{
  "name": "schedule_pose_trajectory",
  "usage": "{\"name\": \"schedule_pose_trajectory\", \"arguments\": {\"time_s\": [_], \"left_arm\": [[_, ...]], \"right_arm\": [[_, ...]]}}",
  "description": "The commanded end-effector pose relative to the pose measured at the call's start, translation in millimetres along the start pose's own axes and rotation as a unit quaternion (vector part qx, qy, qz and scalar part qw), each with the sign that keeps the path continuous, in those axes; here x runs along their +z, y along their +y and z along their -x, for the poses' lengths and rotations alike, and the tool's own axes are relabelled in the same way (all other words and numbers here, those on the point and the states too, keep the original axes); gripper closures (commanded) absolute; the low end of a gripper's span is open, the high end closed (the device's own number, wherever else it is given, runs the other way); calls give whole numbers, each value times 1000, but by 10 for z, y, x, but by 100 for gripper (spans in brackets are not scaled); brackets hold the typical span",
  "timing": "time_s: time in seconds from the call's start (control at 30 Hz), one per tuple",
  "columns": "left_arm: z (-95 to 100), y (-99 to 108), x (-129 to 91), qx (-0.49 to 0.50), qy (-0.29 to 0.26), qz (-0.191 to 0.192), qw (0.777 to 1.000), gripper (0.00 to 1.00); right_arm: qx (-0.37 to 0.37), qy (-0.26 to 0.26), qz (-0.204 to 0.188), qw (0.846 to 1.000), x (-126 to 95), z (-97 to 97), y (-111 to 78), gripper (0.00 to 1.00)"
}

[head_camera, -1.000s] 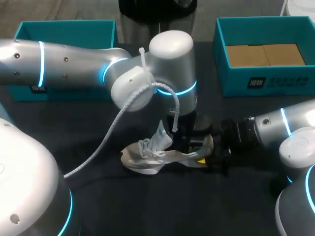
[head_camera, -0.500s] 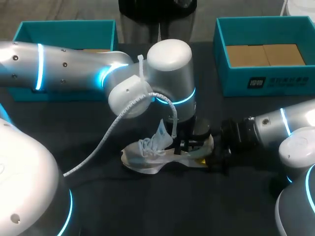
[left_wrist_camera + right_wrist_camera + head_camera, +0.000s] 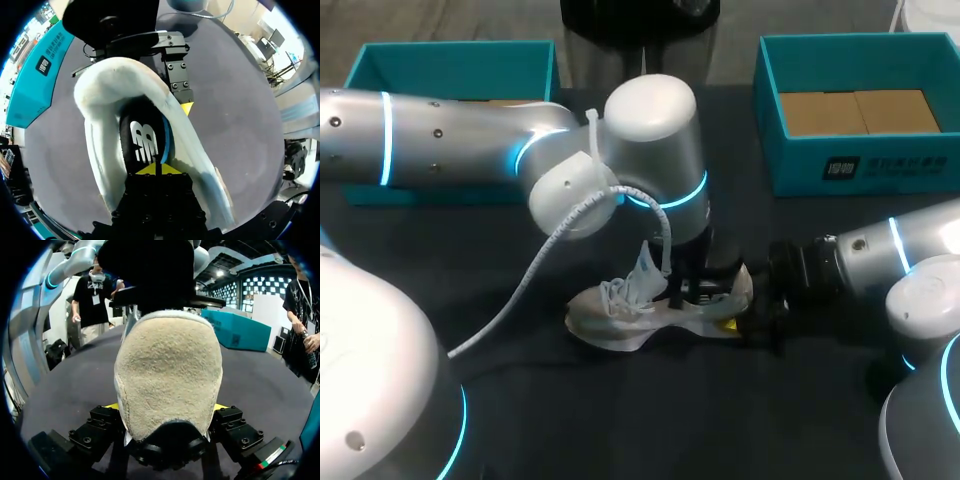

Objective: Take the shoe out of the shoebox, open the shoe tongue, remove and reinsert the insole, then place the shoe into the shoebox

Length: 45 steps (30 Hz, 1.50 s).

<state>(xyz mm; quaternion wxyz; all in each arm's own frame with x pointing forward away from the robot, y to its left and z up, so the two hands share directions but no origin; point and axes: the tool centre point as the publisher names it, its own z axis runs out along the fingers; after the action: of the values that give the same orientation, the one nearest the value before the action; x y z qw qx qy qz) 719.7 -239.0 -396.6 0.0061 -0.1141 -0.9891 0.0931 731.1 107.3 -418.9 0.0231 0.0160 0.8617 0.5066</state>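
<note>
A pale shoe lies on the dark table in the middle of the head view, its tongue standing up. My left gripper reaches down into the shoe's mouth. In the left wrist view its yellow tips are pinched together on the end of the dark insole inside the shoe. My right gripper is at the heel. In the right wrist view the suede heel fills the gap of that gripper, with a finger pressed on each side.
A teal shoebox with cardboard in its bottom stands at the back right. A second teal box stands at the back left, partly behind my left arm. My right arm's finger shows beside the heel in the left wrist view.
My left gripper has closed inside the shoe, and its wrist has shifted a little to the left. The right arm and the shoe have stayed put.
</note>
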Motion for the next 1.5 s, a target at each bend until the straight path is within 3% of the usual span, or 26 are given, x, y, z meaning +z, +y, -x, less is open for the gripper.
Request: {"name": "schedule_pose_trajectory", "arguments": {"time_s": [0.03,0.57,0.93,1.27,1.5], "left_arm": [[-14,65,-89,3,1,-9,1000,100],[-16,130,-281,3,29,-38,999,100],[-117,229,-460,2,28,-80,996,100],[-168,189,-626,12,12,-107,994,100],[-116,46,-693,24,12,-124,992,100]], "right_arm": [[0,-1,-1,1000,-8,-29,18,100],[0,-1,-1,1000,-8,-29,18,100],[0,-1,-1,1000,-8,-29,18,100],[0,-1,-1,1000,-8,-29,18,100],[0,-1,-1,1000,-8,-29,18,100]]}}
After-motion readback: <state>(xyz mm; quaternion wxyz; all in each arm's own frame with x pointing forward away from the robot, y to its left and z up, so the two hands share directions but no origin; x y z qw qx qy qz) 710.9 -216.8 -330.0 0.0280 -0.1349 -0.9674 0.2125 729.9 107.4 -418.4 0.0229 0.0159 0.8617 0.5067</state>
